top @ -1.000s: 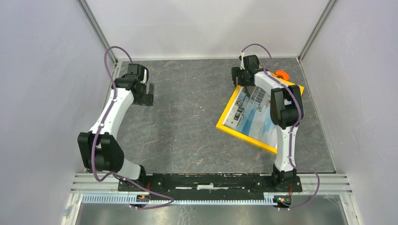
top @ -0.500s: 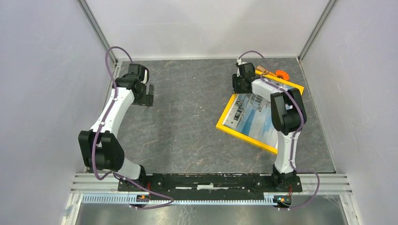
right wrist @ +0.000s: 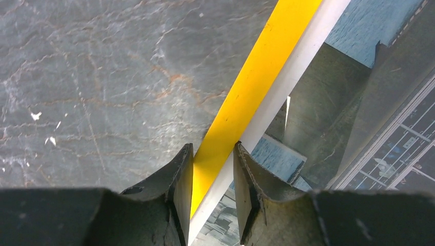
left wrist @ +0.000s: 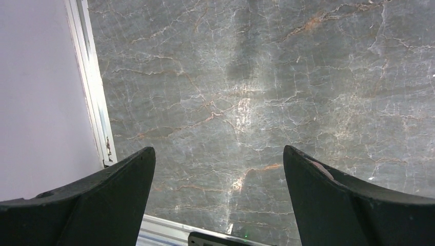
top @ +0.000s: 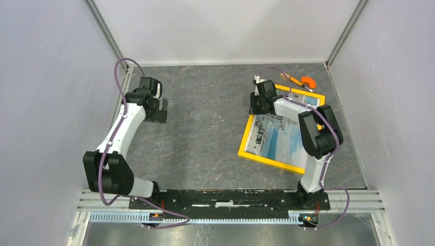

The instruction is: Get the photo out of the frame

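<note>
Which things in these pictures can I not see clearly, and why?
1. Top view: the right arm covers the right side of the photo.
2. The frame lies front up; no view shows its back.
3. Top view: the orange object beyond the frame is too small to identify.

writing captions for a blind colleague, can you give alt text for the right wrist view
The right fingers pinch the yellow border of the frame from both sides, seen close up. Grey marbled table lies to the left, the photo to the right.
</note>
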Robot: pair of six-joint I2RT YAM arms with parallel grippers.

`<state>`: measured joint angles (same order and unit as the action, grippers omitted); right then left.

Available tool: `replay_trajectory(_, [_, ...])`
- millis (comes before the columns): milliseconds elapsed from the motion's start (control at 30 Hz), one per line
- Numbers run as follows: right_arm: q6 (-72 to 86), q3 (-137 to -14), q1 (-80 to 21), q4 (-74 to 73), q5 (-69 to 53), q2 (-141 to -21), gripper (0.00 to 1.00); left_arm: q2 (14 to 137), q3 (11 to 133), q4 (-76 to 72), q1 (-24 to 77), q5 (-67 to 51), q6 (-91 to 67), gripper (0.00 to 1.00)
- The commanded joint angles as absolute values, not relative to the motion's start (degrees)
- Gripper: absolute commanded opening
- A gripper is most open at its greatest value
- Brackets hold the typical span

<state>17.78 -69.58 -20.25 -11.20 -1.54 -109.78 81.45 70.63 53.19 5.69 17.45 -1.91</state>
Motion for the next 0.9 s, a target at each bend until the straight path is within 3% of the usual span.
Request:
replay_trajectory(0, [18.1,-65.5,-24.9,-19.9,-7.6,-109.9,0.28,78.0,69.0,51.3,5.5,16.4,-0.1,1.00])
replay_trajectory(267, [19.3,-65.7,-31.6,-19.0,-9.1,-110.7,0.27,75.0,66.5,52.4,5.4,12.1,1.7,1.00])
replay_trajectory(400, [17.3,-69.0,-35.7,-18.9,-11.1,-112.6,0.24,74.2,67.0,55.1,1.7,3.0,2.3,1.00])
replay_trajectory(567, [7.6,-79.6,-40.4,-24.1,-12.3,-118.2,0.20,75.7,69.5,58.6,-8.7,-9.4,3.2,1.00])
replay_trajectory(667, [0.6,-86.6,-42.6,-29.8,-11.6,-122.6,0.14,75.8,70.0,58.9,-10.2,-10.6,4.1,1.00])
replay_trajectory(867, [-12.6,-91.7,-45.4,-34.1,-9.7,-125.6,0.14,76.4,70.6,58.9,-10.6,-12.4,4.7,1.00])
